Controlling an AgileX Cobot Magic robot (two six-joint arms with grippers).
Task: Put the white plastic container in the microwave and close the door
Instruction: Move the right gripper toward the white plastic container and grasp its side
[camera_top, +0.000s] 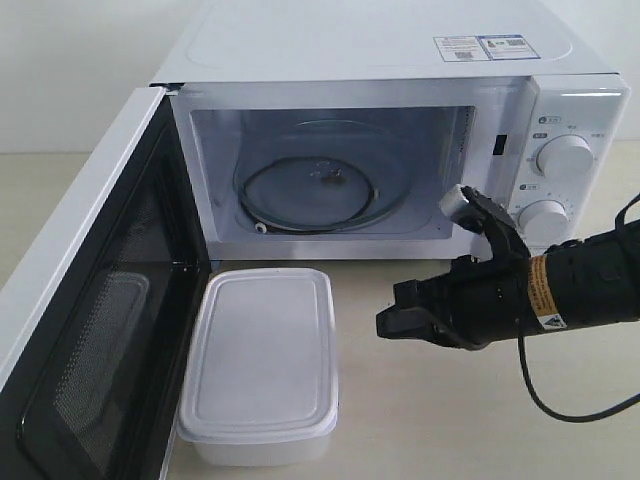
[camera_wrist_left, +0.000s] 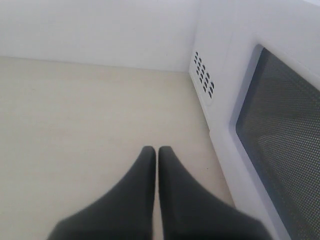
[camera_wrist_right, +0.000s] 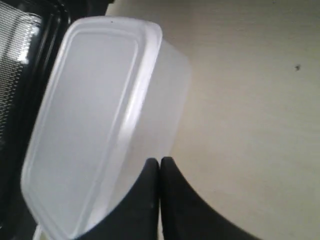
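Your right gripper (camera_top: 386, 322), clenched empty, hovered beside rect. translucent-white plastic container (camera_top: 262, 365) nr bench's (camera_top: 450, 420) front edge; prob. light, slick: grip across narrow width.

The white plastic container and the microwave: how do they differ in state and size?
The white plastic container is closed, its lid on; the microwave stands open, its door swung wide. The container is low and much smaller than the microwave. The container looks translucent; the microwave's body is opaque. Both are white.
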